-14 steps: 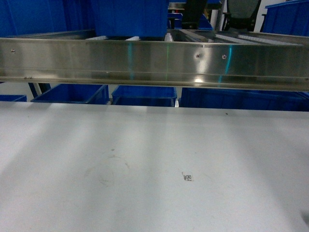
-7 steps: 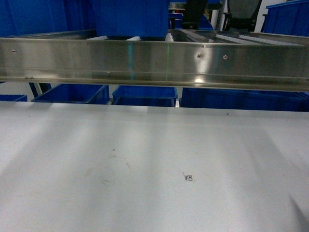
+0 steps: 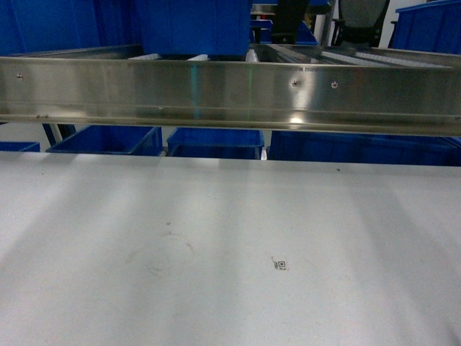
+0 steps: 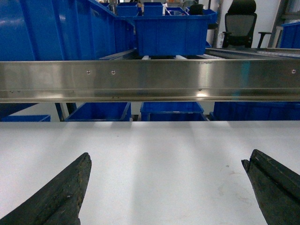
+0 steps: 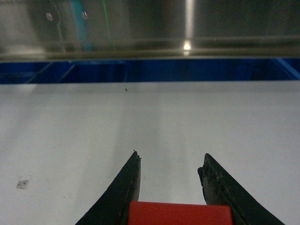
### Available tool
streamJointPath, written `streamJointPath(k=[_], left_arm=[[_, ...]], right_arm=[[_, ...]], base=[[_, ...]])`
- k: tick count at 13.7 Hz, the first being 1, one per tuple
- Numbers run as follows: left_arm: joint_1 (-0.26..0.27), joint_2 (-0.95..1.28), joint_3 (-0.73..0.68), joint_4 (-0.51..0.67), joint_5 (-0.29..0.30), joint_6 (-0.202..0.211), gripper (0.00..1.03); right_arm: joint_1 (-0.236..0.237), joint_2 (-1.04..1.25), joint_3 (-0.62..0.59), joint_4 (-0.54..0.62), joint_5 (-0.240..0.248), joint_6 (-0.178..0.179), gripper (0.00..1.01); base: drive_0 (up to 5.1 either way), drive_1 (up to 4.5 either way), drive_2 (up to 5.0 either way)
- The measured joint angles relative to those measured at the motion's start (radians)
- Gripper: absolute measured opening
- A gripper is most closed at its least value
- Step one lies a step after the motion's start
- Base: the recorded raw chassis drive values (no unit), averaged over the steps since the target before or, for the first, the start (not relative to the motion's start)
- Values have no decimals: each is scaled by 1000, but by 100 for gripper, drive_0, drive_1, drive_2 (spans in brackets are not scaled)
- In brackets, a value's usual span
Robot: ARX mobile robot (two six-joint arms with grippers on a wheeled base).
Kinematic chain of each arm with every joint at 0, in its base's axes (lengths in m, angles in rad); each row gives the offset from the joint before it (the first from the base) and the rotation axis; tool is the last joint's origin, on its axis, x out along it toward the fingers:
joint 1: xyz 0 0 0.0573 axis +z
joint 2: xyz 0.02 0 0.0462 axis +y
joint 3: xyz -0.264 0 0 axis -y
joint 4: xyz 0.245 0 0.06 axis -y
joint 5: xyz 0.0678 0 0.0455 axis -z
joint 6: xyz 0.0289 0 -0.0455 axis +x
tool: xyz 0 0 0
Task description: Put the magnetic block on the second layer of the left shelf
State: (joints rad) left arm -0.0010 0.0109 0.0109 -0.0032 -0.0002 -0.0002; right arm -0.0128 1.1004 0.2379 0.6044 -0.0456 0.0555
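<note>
Bright red magnetic block [image 5: 180, 213] sits clamped between the black fingers of the right claw [image 5: 169, 171] above the white worktop [image 3: 230, 238]; the left claw [image 4: 166, 187] gapes wide, holding nothing, facing the stainless-steel shelf rail [image 4: 150, 79].

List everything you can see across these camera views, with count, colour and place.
Red block: one, red, held between the right pincer's fingers.
Steel rail: one, silver, front of the shelf above the table.
Crates: several, blue, on the shelf rollers behind the rail.
Lower crates: at least three, blue, under the rail behind the table.
Office chair: one, black, far background.
Table: one, white, foreground.
Sticker: one, small, on the table.
Left pincer: black, open, empty.
Right pincer: black, gripping the block.
</note>
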Motion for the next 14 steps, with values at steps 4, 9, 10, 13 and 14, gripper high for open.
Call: streamJointPath(k=[4, 9, 10, 13, 14], left_arm=[[0, 0, 0, 0, 0, 0, 98], [0, 0, 0, 0, 0, 0, 98], [0, 0, 0, 0, 0, 0, 98], [1, 0, 0, -3, 0, 0, 98], [1, 0, 0, -1, 0, 0, 98]], right_arm=[[-1, -101, -2, -56, 48, -27, 33], [-1, -101, -2, -56, 45, -27, 33], [-1, -101, -2, -56, 45, -26, 33], [-1, -101, -2, -55, 45, -26, 33], [-1, -101, -2, -55, 45, -27, 33]], base=[[0, 0, 0], [0, 0, 0], [0, 0, 0], [0, 0, 0], [0, 0, 0]])
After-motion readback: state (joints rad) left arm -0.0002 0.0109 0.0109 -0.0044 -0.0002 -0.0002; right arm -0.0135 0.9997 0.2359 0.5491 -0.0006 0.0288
